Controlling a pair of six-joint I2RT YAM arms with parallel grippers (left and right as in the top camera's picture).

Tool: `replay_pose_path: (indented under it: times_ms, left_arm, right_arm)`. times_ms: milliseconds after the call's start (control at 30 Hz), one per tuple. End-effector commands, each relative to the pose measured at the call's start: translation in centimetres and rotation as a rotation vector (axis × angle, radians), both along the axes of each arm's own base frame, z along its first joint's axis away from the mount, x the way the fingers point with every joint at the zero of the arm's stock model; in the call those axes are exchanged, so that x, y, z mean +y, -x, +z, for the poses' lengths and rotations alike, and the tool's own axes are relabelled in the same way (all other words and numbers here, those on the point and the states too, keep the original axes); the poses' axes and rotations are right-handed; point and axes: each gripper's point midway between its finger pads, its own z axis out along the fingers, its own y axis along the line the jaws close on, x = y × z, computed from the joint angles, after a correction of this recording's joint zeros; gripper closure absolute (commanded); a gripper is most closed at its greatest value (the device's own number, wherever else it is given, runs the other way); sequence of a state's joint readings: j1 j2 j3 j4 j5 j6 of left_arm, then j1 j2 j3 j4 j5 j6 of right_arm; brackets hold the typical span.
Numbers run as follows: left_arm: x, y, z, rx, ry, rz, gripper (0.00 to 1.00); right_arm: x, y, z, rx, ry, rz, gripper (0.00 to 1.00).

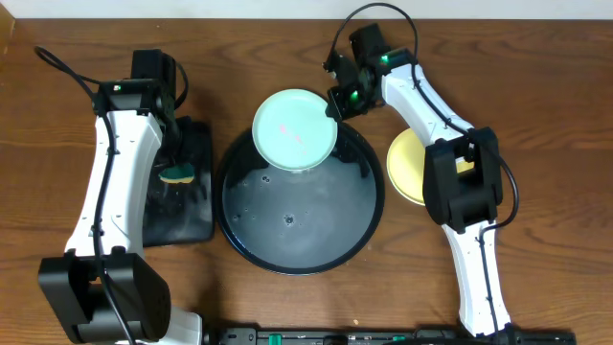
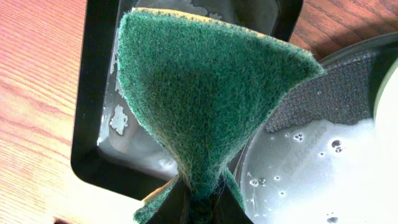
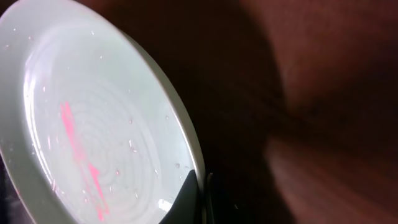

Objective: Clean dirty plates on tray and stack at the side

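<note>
A pale mint plate (image 1: 294, 128) with pink streaks on it is held over the far rim of the large round black tray (image 1: 297, 244). My right gripper (image 1: 337, 103) is shut on the plate's right rim; the right wrist view shows the plate (image 3: 93, 124) up close with my finger (image 3: 198, 196) pinching its edge. A pale yellow plate (image 1: 406, 165) lies on the table right of the tray, partly under my right arm. My left gripper (image 1: 177, 163) is shut on a green-and-yellow sponge (image 2: 205, 93) over the small black rectangular tray (image 1: 187, 206). A third plate is not in view.
The round tray holds a film of water with droplets (image 2: 323, 174). The rectangular tray (image 2: 93, 93) also holds soapy water. Bare wood table lies beyond the trays on all sides.
</note>
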State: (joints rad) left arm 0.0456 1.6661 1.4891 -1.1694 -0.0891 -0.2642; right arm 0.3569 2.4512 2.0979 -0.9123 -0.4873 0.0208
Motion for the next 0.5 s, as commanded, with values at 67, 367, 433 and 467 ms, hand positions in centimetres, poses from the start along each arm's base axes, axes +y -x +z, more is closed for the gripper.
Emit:
replay_pose_path:
  times_ms: [67, 367, 433, 467]
  left_arm:
    - [0.4, -0.4, 1.0, -0.029, -0.019, -0.003, 0.93]
    - [0.3, -0.5, 1.0, -0.033, -0.014, -0.003, 0.93]
    - [-0.2, -0.5, 0.9, -0.036, 0.014, -0.009, 0.92]
    - [-0.5, -0.6, 0.9, -0.038, 0.034, -0.012, 0.93]
  right_arm:
    - [-0.5, 1.1, 10.6, -0.036, -0.038, -0.165, 0.99]
    - [-3.6, 7.2, 8.2, 0.172, 0.220, -0.251, 0.99]
    - [-3.3, 8.4, 6.5, 0.207, 0.247, -0.230, 0.99]
    - [-3.1, 8.9, 5.6, 0.216, 0.256, -0.213, 0.99]
